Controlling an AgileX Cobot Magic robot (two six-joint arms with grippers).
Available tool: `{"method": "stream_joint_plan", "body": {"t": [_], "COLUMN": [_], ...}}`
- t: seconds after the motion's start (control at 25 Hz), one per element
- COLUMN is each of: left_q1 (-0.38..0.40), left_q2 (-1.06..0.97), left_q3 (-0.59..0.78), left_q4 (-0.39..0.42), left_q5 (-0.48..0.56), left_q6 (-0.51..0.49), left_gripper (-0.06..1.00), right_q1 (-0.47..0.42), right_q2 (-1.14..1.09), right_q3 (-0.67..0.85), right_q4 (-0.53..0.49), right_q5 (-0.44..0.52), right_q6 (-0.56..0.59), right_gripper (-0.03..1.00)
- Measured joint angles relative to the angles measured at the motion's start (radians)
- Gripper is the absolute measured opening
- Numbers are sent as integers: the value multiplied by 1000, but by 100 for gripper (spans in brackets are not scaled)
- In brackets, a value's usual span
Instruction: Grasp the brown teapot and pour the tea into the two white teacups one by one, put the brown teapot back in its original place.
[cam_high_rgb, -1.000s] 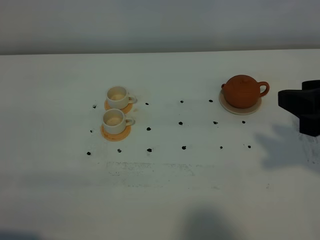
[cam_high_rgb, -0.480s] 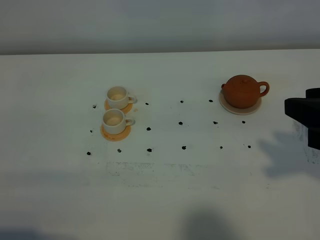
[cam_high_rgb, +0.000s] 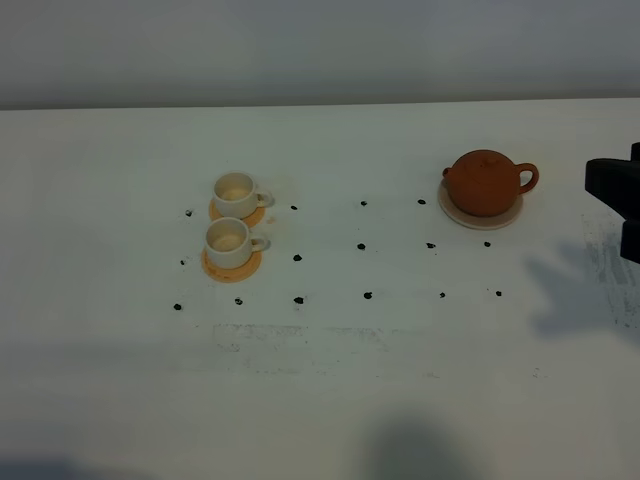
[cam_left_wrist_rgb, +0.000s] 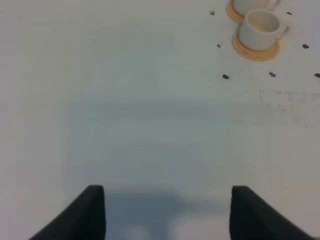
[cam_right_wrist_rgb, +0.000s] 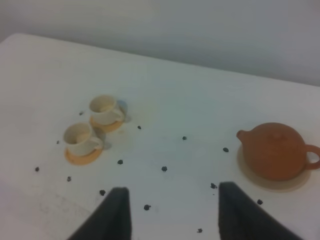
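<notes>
At two o'clock the brown teapot (cam_high_rgb: 487, 183) sits on its saucer (cam_high_rgb: 500, 220); left end effector (cam_left_wrist_rgb: 167, 200) and right end effector (cam_right_wrist_rgb: 172, 200) hang spread, empty.

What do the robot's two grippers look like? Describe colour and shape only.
The left gripper shows two matte black fingers, broad at the base and tapering to blunt tips. The right gripper matches: dark, wedge-shaped fingers. From above, the right arm is a black, blocky shape. No cables or markings are visible.

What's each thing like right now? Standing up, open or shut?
Teapot: upright on its saucer, lid on, untouched.
Far cup: upright on its coaster.
Near cup: upright on its coaster.
Left end effector: open, holding nothing.
Right end effector: open, holding nothing.
</notes>
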Motion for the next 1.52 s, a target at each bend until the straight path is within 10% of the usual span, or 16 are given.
{"method": "stream_joint_plan", "body": {"t": [1.52], "left_q1": [0], "left_q2": [0], "left_q3": [0], "left_q4": [0], "left_q5": [0], "left_q6": [0], "left_gripper": [52], "right_q1": [-93], "right_q2": [516], "right_q3": [-143], "right_q4": [-162], "right_q5": [77], "right_q6": [22], "right_gripper": [42]}}
